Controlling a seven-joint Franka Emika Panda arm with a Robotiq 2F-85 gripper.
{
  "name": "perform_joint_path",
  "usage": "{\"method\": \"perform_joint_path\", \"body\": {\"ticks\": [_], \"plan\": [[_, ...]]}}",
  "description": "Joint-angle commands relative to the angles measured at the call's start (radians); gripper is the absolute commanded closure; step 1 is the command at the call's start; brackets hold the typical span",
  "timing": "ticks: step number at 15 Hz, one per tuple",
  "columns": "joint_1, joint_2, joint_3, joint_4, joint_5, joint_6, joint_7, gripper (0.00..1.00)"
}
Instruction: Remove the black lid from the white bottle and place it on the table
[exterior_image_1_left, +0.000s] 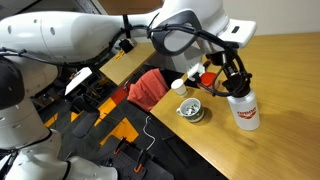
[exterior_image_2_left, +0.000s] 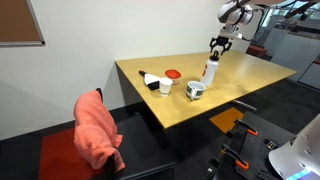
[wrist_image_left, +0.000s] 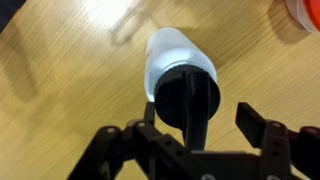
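The white bottle (exterior_image_1_left: 244, 112) stands upright on the wooden table (exterior_image_1_left: 285, 70), with red lettering on its side. It also shows in an exterior view (exterior_image_2_left: 210, 73) and from above in the wrist view (wrist_image_left: 172, 55). The black lid (wrist_image_left: 186, 98) sits on the bottle's top, its tab pointing toward the camera; it is also visible in an exterior view (exterior_image_1_left: 237, 94). My gripper (wrist_image_left: 205, 125) is open just above the bottle, its fingers on either side of the lid, the right finger clearly apart from it. The gripper also shows in both exterior views (exterior_image_1_left: 234, 84) (exterior_image_2_left: 217, 46).
A white mug (exterior_image_1_left: 190, 110) (exterior_image_2_left: 195, 90) stands near the bottle. A red round object (exterior_image_2_left: 172, 74), a white cup (exterior_image_2_left: 165, 86) and a black item (exterior_image_2_left: 150, 78) lie farther along the table. A red cloth (exterior_image_2_left: 98, 130) hangs over a chair beside the table edge.
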Motion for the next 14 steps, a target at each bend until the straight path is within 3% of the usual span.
{"method": "perform_joint_path", "body": {"ticks": [1,8,14], "plan": [[0.003,0.023,-0.002,0.030,-0.007,0.015,0.002,0.48],[0.006,0.026,-0.007,0.039,-0.016,0.019,0.006,0.99],[0.013,0.001,-0.013,0.031,-0.037,0.025,0.007,0.99]]}}
